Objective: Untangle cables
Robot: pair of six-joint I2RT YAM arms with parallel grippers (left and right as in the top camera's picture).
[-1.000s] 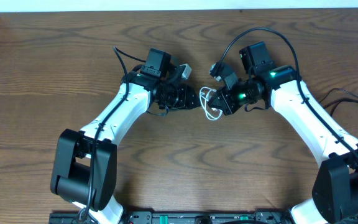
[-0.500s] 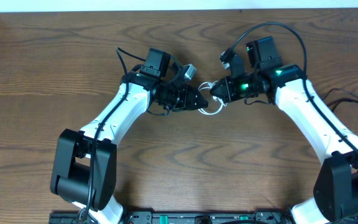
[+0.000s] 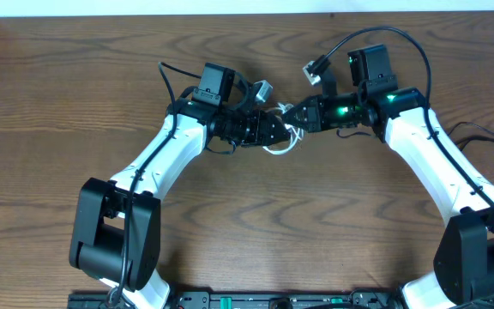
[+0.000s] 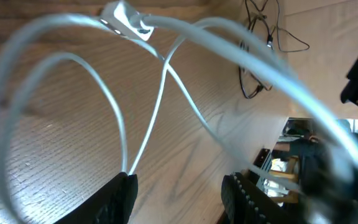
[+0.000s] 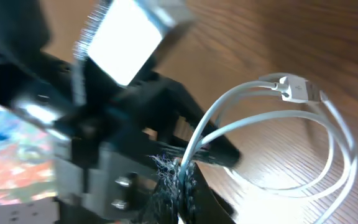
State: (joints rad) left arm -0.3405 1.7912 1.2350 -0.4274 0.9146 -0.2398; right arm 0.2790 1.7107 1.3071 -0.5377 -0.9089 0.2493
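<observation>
The white cable point(image 3: 280, 148) hangs in small loops between my two grippers, well above the wooden table point(image 3: 247, 223). My right gripper point(image 3: 293, 118) is shut on two of its strands, pinched between the pads in the right wrist view point(image 5: 185, 177). Its white plug point(image 5: 297, 89) shows at the top of the loops. My left gripper point(image 3: 278, 131) is open right beside the loops. In the left wrist view point(image 4: 179, 186) the white cable point(image 4: 160, 74) arcs in front of the wide-apart jaws, and two strands drop behind the left finger point(image 4: 120, 193). No black cable shows among the loops.
A thin black cord point(image 4: 257, 56) lies in a loose tangle on the table far off to the right, also visible in the overhead view point(image 3: 478, 133); I cannot tell whether it is loose. Thick black wires arch over both wrists.
My right gripper has moved up and back with the white cable in it, turning at the wrist. My left gripper has moved up a little, still beside the loops.
</observation>
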